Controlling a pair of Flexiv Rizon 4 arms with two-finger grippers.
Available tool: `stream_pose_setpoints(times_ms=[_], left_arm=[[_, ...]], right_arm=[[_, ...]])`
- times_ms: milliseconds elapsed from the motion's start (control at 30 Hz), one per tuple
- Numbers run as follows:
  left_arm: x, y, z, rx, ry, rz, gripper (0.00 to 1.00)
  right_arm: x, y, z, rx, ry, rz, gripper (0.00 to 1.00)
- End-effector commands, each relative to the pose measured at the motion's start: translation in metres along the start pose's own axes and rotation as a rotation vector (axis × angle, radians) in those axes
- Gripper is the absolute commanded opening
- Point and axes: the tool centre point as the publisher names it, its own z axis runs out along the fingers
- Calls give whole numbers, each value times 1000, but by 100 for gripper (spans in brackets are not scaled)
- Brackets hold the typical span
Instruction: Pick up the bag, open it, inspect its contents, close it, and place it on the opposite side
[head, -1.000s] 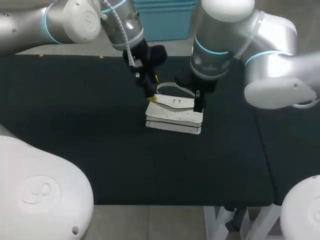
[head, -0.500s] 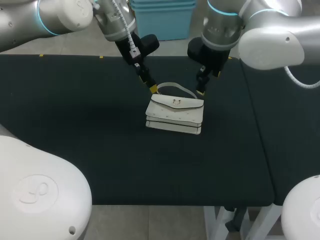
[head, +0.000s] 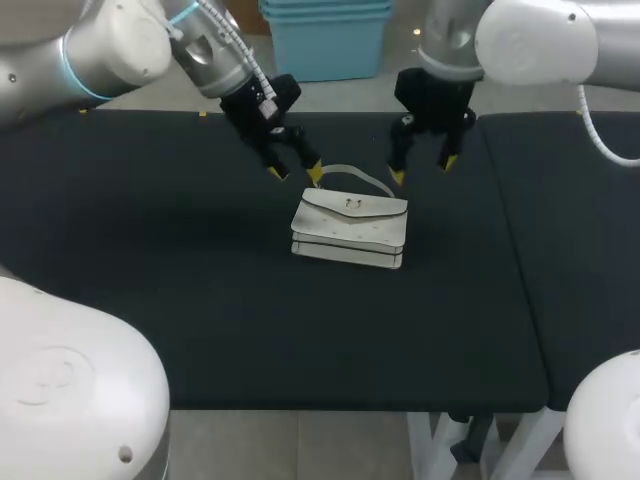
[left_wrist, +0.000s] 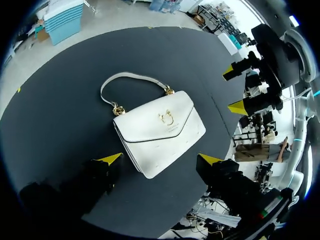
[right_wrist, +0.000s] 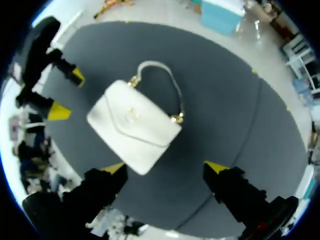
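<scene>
A small white handbag (head: 350, 230) lies flat on the black table (head: 200, 300), its flap down over a gold clasp and its thin handle (head: 350, 173) arching toward the far edge. My left gripper (head: 295, 173) hangs open above the bag's far left corner, touching nothing. My right gripper (head: 421, 170) hangs open over the far right corner, also empty. In the left wrist view the bag (left_wrist: 160, 132) lies below my open left gripper (left_wrist: 160, 160), with the right gripper (left_wrist: 234, 90) off to one side. In the right wrist view the bag (right_wrist: 134, 125) lies below my right gripper (right_wrist: 164, 167).
A seam (head: 510, 250) divides the black surface into a wide part and a narrower part on the right. Bare table cloth surrounds the bag on every side. The front edge (head: 350, 410) is well away from the bag.
Both grippers have lifted off the bag and drawn back and apart, the left to the left, the right to the right. The bag lies where it was, flap down.
</scene>
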Motion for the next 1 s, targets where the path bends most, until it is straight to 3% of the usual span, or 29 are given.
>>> stream_pose_setpoints(times_ms=[33, 267, 300, 367, 600, 867, 1000], left_arm=[[3, 8, 1, 206, -20, -485, 100], [3, 8, 1, 206, -20, -485, 100], [0, 4, 4, 229, 26, -561, 100], [-7, 2, 14, 273, 52, -664, 100], [-29, 8, 31, 242, 213, -809, 100], [-43, 2, 40, 142, 427, -813, 100], [-42, -3, 46, 124, 468, -791, 100]], right_arm=[[-2, 2, -1, -12, 86, 393, 100], [-2, 2, -1, -12, 86, 393, 100], [-2, 2, -1, -12, 86, 393, 100], [1, 0, 6, -26, 200, 444, 100], [-2, -8, 30, 2, 437, 623, 100], [1, 1, 51, 66, 577, 720, 100], [5, 5, 62, 104, 631, 752, 100]])
